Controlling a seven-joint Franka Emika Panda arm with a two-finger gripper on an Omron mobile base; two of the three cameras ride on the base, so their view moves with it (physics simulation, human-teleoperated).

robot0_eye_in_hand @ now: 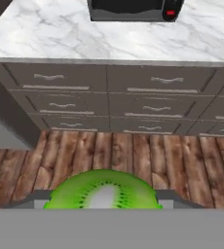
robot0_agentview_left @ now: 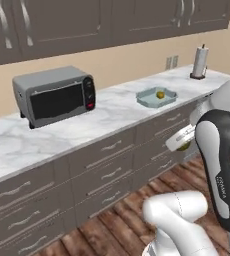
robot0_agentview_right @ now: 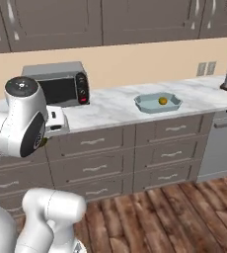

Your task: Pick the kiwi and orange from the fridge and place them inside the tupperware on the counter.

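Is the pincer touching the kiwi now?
Touching. In the hand view the kiwi sits between the pincer tips, their dark fingertips pressing against its sides with no gap.

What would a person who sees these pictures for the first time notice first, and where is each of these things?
The bright green cut face of the kiwi stands out at the bottom of the hand view, held in the gripper above the wooden floor. On the counter, the orange lies in the tupperware. A grey microwave stands on the counter to the left of the tupperware.
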